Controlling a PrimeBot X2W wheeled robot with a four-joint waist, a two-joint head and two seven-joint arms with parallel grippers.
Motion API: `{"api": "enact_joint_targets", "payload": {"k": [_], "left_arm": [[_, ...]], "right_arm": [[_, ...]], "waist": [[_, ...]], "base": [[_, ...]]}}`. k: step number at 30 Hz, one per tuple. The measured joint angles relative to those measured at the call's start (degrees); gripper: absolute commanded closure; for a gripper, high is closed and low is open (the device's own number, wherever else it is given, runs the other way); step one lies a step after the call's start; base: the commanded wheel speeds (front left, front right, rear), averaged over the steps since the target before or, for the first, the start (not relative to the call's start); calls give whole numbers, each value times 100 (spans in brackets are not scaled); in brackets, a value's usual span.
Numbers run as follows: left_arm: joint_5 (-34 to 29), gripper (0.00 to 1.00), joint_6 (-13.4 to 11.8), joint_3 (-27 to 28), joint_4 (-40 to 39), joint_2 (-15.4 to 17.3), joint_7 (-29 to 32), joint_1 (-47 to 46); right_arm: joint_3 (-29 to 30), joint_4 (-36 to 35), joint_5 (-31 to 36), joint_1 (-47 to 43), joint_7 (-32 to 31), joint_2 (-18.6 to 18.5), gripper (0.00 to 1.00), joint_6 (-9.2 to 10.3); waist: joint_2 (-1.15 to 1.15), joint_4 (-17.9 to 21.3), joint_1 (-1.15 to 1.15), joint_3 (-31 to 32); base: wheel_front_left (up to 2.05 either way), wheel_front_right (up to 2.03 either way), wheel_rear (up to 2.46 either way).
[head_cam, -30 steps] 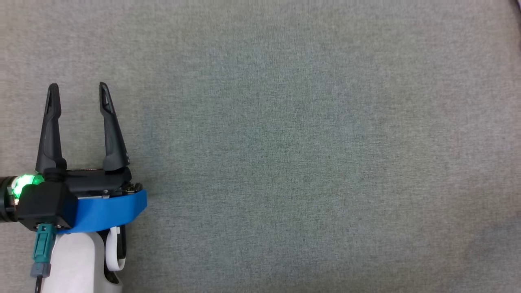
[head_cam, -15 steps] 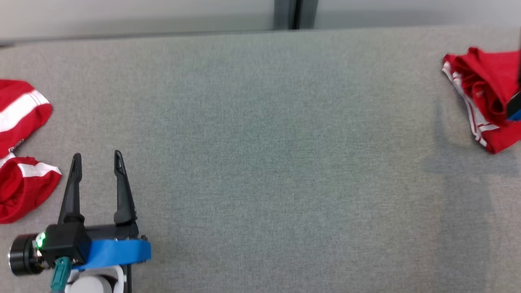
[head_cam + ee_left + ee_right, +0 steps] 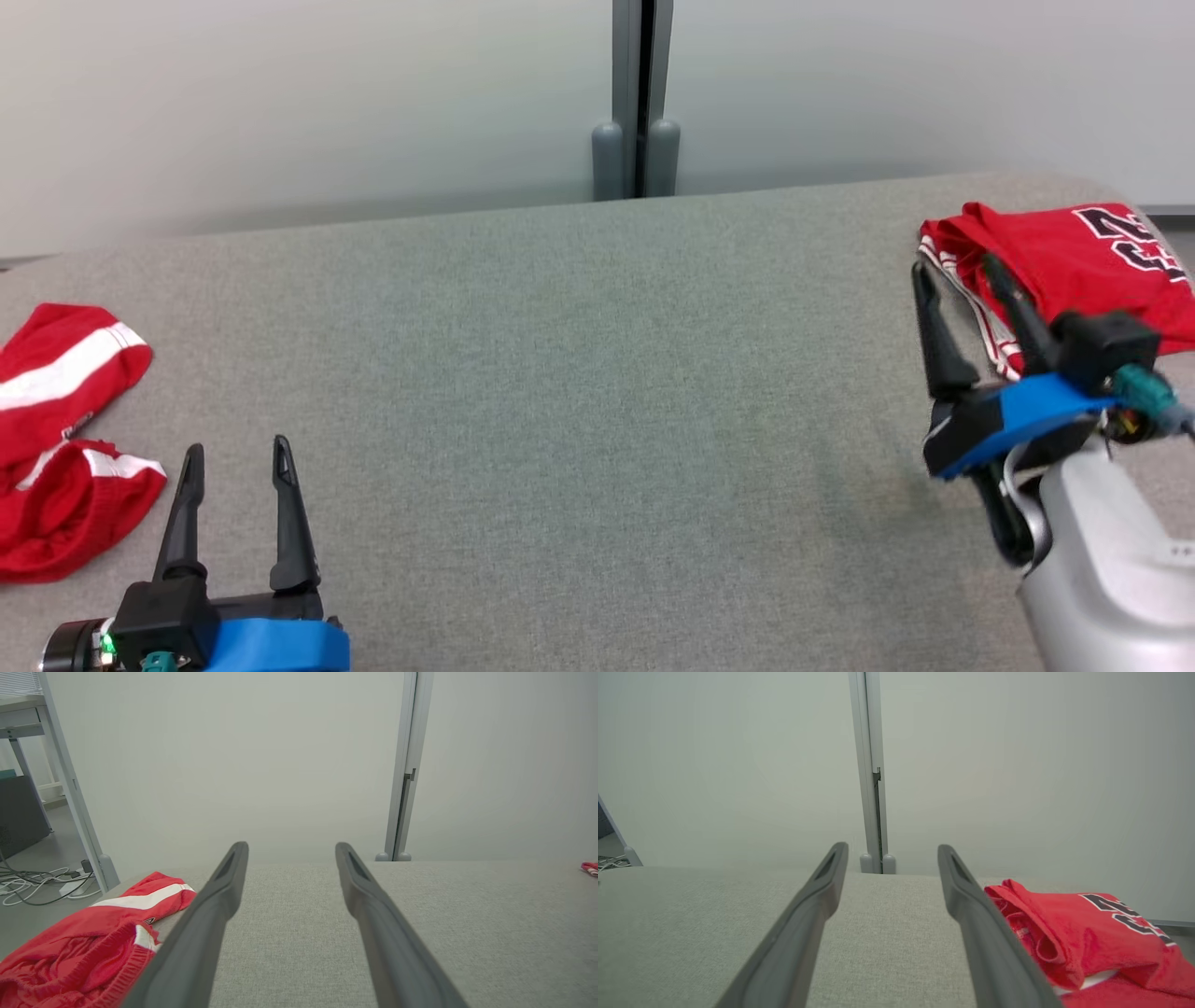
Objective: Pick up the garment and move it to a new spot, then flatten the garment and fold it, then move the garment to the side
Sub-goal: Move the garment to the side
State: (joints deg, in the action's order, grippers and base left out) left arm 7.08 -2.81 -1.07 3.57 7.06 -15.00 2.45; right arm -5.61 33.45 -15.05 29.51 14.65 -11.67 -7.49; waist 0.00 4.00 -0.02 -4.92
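A folded red garment with a black number lies at the far right of the grey fabric table. My right gripper stands open just left of it, empty, its right finger over the garment's edge. In the right wrist view that gripper is open, with the garment to the right of its fingers. A second red garment with white stripes lies crumpled at the far left. My left gripper is open and empty to its right. The left wrist view shows that gripper beside the striped garment.
A pale wall with a grey post stands right behind the table's far edge. In the left wrist view a desk frame and cables on the floor lie beyond the table's left end. Bare table stretches between the two grippers.
The head camera has tilted up, so the whole picture has shifted down. The wall, both garments and my right gripper have come into view. Both grippers stay open.
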Motion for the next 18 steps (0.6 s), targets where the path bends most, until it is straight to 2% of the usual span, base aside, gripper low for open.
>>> {"api": "enact_joint_targets", "payload": {"k": [7, 18], "left_arm": [[96, 0, 26, -56, 166, -25, 0, 105], [149, 0, -19, -92, 240, 15, 79, 166]], "right_arm": [[220, -744, 149, -932, -199, 250, 0, 0], [972, -2644, 468, -2566, -862, 690, 0, 0]], "waist": [[0, -4, 0, 270], [0, -172, 1, 307]], "base": [[0, 0, 0], [0, 0, 0]]}}
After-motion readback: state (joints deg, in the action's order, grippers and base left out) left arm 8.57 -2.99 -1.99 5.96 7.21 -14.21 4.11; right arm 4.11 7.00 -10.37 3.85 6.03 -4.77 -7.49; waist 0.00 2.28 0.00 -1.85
